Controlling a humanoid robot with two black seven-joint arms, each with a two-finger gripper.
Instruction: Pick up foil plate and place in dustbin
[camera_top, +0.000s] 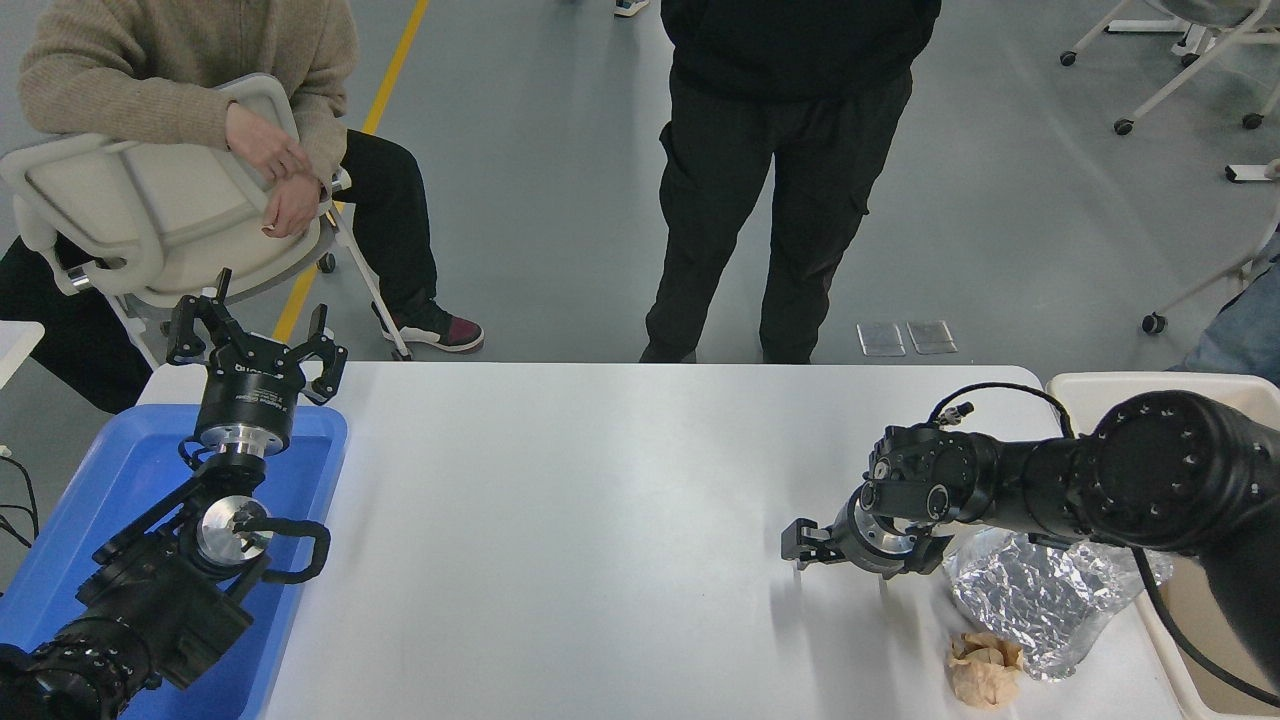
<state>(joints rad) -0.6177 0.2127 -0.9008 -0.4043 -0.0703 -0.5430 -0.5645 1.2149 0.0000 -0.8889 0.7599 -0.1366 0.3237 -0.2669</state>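
The foil plate (1040, 595) is a crinkled silver tray lying on the white table near its right front corner, partly under my right arm. My right gripper (862, 560) points down at the table just left of the foil's left edge, jaws spread wide and empty. The dustbin (1085, 392) is a cream bin off the table's right edge, mostly hidden behind my right arm. My left gripper (255, 325) is parked open over the far end of the blue tray at the left.
A small crumpled brown paper ball (985, 668) lies right in front of the foil. A flat blue tray (110, 480) sits at the table's left under my left arm. One person stands and another sits on a chair beyond the far edge.
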